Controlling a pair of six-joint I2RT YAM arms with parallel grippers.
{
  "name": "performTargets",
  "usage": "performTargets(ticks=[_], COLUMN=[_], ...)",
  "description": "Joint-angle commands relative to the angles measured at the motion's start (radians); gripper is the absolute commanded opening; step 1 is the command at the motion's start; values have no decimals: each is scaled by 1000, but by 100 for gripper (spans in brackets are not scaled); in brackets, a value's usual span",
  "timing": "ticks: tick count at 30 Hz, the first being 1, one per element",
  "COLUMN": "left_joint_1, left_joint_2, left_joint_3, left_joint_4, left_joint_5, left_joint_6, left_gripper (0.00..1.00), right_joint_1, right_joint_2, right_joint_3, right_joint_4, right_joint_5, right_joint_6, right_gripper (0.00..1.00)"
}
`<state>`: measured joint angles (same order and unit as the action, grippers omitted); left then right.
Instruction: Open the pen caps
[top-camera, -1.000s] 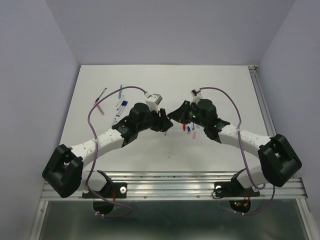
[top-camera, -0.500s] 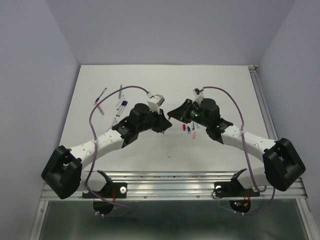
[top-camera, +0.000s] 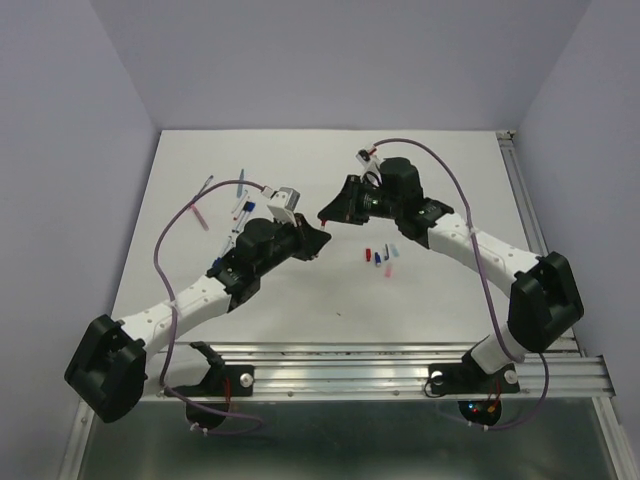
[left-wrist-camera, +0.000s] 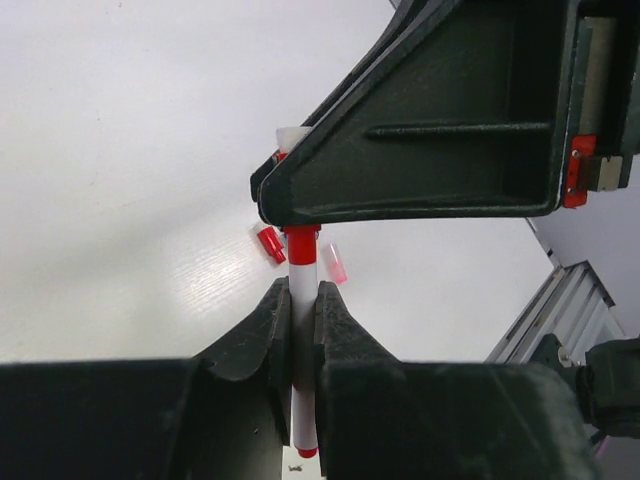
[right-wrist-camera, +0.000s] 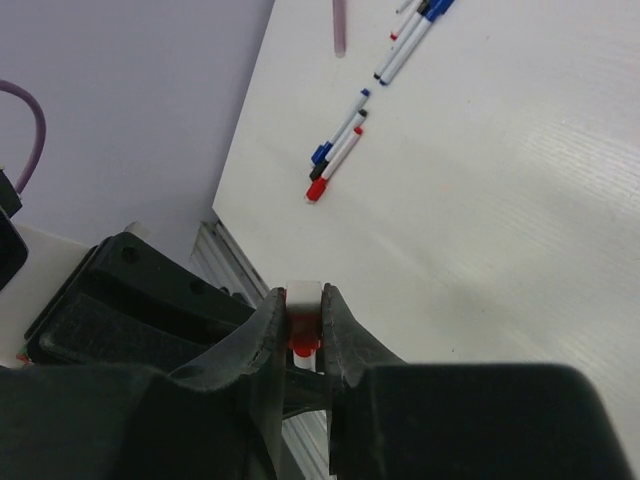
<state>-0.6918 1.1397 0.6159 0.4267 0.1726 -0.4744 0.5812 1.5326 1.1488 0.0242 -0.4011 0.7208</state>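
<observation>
In the left wrist view a white pen barrel (left-wrist-camera: 302, 300) with a small red end plug stands between my left gripper's (left-wrist-camera: 302, 310) jaws, which are shut on it. Its red pen cap (left-wrist-camera: 301, 240) runs up into the black fingers (left-wrist-camera: 400, 190) of my right gripper. In the right wrist view my right gripper (right-wrist-camera: 303, 315) is shut on that red cap (right-wrist-camera: 304, 338), a white tip showing past the pads. From above, both grippers meet tip to tip over the table's middle, left (top-camera: 313, 236) and right (top-camera: 327, 215). The pen itself is hidden there.
Several loose caps (top-camera: 378, 257), red, blue and pale, lie right of the grippers; a red one (left-wrist-camera: 270, 243) and a pink one (left-wrist-camera: 333, 262) show under the pen. Capped pens (top-camera: 240, 208) lie at the back left, also pens (right-wrist-camera: 340, 150). A metal rail (top-camera: 350, 355) edges the near side.
Both grippers have shifted left and toward the back of the table together, still tip to tip. The right arm has stretched out further.
</observation>
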Motion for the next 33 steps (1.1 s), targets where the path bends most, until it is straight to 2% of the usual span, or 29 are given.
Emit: performTargets(ticks=[1,6,13,17,22,25,26,29,33], left_joint_1=[-43,-48,-57,-67,-66,-58,-46,-32,0], left_joint_2=[-113,-185,-202,-212,-218,-166,-128,-81,-28], left_joint_3=[-131,-165,-191,-217,-191,-137,-99,-33,21], left_joint_4=[-192,-192,-178,-149,-195,-226,-239,-258,-270], left_joint_5=[137,133,176,189,27,-86,-116,-165,-165], left_joint_6=[-62,-90,-118,-145,-161,-150,-129,-101,-73], left_gripper=[0,0,0,0,0,0,0,0,0], right_joint_1=[-257,-323,-438,-462,-463,-460,-457,-413,-345], right_joint_2=[37,47,110,126,43,-76,-121,-172,-213], right_joint_3=[175,212,285,302,128,-48,-175,-346,-452], right_joint_4=[108,82,22,28,23,48,60,28,-58], right_joint_5=[415,438,496,443,319,266,249,275,355], right_joint_6=[-127,-106,-23,-27,-92,-58,-52,-53,-70], right_gripper=[1,1,1,1,1,1,1,2,5])
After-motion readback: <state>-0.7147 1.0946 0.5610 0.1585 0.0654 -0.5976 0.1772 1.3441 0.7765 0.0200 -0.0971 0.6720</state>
